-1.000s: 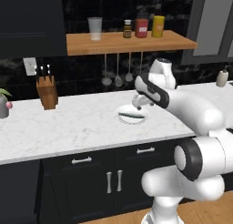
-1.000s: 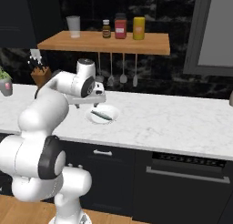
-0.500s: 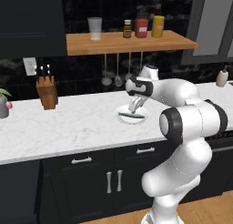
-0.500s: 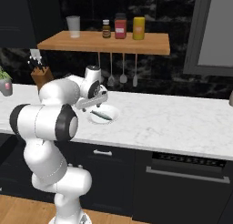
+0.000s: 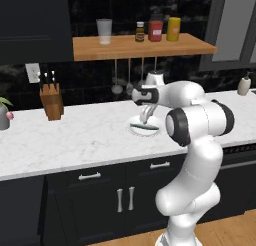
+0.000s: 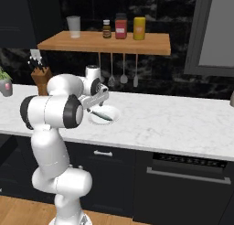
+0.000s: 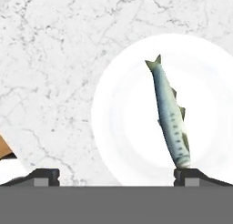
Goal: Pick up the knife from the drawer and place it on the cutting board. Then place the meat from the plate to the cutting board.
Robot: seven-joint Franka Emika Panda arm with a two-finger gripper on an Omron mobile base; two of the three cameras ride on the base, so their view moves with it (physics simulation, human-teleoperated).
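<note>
The small white plate (image 5: 134, 132) (image 6: 114, 113) (image 7: 118, 127) lies on the marble counter with the meat, a slim silver-grey fish (image 5: 144, 126) (image 6: 101, 114) (image 7: 170, 116), on it. My gripper (image 5: 146, 118) (image 6: 94, 105) (image 7: 116, 175) hangs just above the plate, pointing down, open and holding nothing. In the hand view the fish's lower end lies close to the right fingertip (image 7: 189, 175). The knife and the cutting board are out of view. I cannot tell which black front under the counter is the drawer. A tan corner (image 7: 4, 150) that I cannot name shows at the left edge of the hand view.
A wooden knife block (image 5: 51, 100) (image 6: 41, 75) stands at the back left. Ladles and spoons (image 5: 117, 85) hang under a wooden shelf (image 5: 145, 46) carrying a glass and jars. A potted plant (image 5: 4, 117) sits far left and a soap bottle (image 5: 244, 85) far right.
The arm has swung the hand over and down onto the plate's spot, ending just above the fish. The jaws have stayed open. Plate and fish have not moved.
</note>
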